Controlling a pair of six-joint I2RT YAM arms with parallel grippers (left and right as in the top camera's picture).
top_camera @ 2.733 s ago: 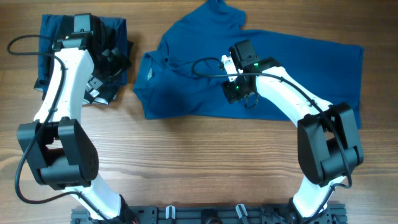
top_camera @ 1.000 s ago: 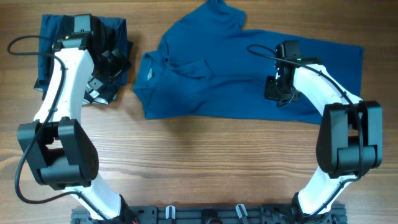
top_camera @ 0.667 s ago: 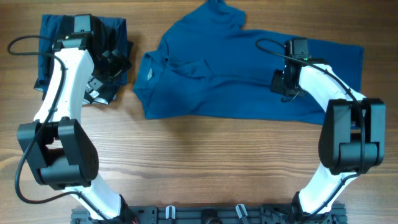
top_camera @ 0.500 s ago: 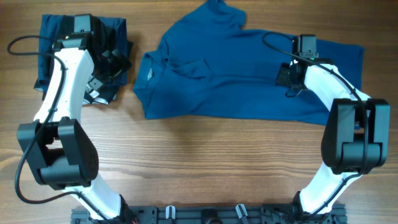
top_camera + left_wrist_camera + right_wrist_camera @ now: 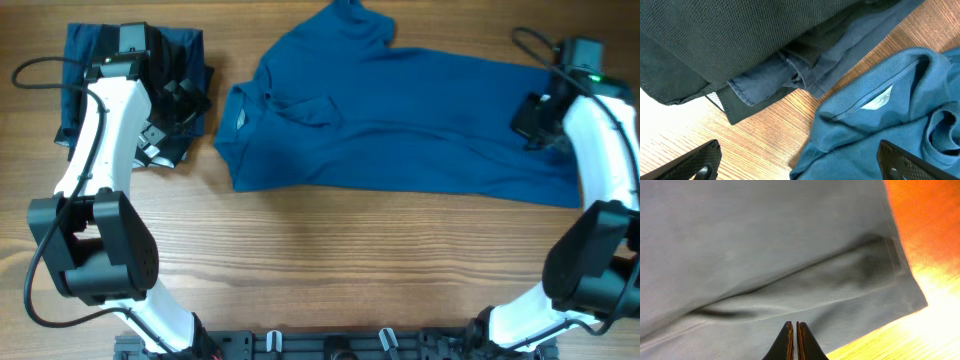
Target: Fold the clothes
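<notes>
- The polo shirt [image 5: 400, 110] lies spread on the wooden tabletop [image 5: 350, 260]. Its collar [image 5: 240, 115] points toward the left arm, its hem [image 5: 575, 130] toward the right arm, and one short sleeve [image 5: 350, 25] reaches the far edge.
- The main change is in the right arm. Over the last few seconds it has travelled from the middle of the shirt body out to the hem end, and the right tool [image 5: 793, 330] now sits above the hem corner.
- The right tool's fingers are pressed together with nothing between them. Whether their tips touch the cloth cannot be told.
- The shirt's outline is unchanged throughout this travel, so no fold has been made. The move reads as a smoothing pass or as a reach for the hem.
- In the right wrist view, a long soft ridge crosses the fabric just ahead of the fingertips, so this end is not fully flat.
- The left arm has not moved. It hangs over the dark garments [image 5: 90, 60] heaped beside the collar.
- The left tool [image 5: 800, 159] is spread wide and holds nothing. The neck label [image 5: 877, 100] shows in the left wrist view.
- By this reading the task is at an early stage. A grasp at the hem would first require the right tool to open.
</notes>
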